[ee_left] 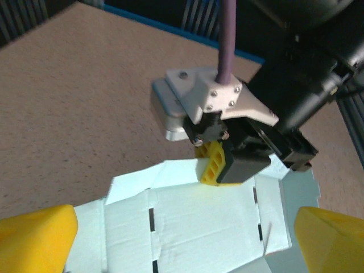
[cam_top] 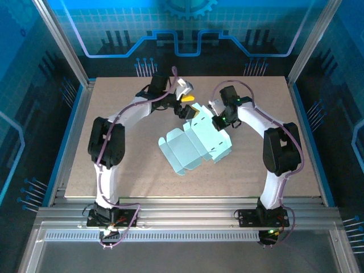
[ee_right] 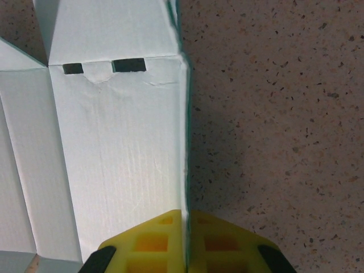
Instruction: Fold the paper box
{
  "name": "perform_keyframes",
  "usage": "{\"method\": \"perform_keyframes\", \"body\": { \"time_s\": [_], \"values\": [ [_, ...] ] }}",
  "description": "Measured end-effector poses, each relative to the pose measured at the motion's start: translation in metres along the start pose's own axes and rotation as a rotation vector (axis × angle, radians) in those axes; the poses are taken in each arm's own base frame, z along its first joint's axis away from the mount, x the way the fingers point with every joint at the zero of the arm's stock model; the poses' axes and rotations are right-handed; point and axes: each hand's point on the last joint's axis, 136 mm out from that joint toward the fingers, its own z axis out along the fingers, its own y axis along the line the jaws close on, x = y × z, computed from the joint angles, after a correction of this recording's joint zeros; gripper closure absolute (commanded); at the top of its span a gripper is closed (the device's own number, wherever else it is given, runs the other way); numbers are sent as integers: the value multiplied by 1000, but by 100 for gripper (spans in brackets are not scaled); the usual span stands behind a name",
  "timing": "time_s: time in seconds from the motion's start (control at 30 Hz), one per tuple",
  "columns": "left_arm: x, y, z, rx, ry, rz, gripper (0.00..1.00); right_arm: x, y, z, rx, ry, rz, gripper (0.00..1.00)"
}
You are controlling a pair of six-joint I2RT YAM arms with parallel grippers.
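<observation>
Mid-fold here. The paper box [cam_top: 193,145] lies opened out at the middle of the table [cam_top: 119,165], flaps and slots showing, nowhere near a closed box yet. The right gripper [cam_top: 218,120] is pinched tight on the sheet's edge at about 2 o'clock. Its wrist view has a panel edge running straight in between the closed yellow pads [ee_right: 142,247]. A shadow falls on the board beside that edge, so I judge that side is lifted a little.

The left gripper [cam_top: 185,106] hovers over the sheet's 12 o'clock edge. Its fingers [ee_left: 37,233] are spread wide to either side of the panel below and grip nothing.

My read: the right arm anchors one wall while the left is free to take a flap. The next move calls for the left jaws to come down on a flap edge near 12 o'clock. They must then turn it over along its crease without tugging the card out of the right's pinch.

Room is tight at the far side, where the two grippers sit near each other. From 3 through 6 round to 9 o'clock the board lies bare, and the sheet is well apart from every table edge. The card looks thin, so a skewed pull could buckle a crease.
</observation>
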Motion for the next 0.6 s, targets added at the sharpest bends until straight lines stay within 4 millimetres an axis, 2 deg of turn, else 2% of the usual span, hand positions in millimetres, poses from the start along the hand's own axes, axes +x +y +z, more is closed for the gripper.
{"method": "perform_keyframes", "body": {
  "time_s": [0.1,0.17,0.27,0.37,0.5,0.6],
  "values": [
    [-6,6,-9,-27,-38,-33,8,0,0,0,-2,-1,1,100],
    [-7,8,-9,-19,-41,-74,17,0,0,0,-5,-1,1,100],
    [-11,12,1,29,-38,-135,26,0,1,1,-10,1,2,100],
    [-1,15,11,67,-16,-197,35,2,1,3,-14,6,4,100],
    [24,16,25,101,37,-281,34,3,0,5,-18,11,8,100],
    [38,19,33,109,67,-322,26,3,2,6,-27,11,8,100]
  ]
}}
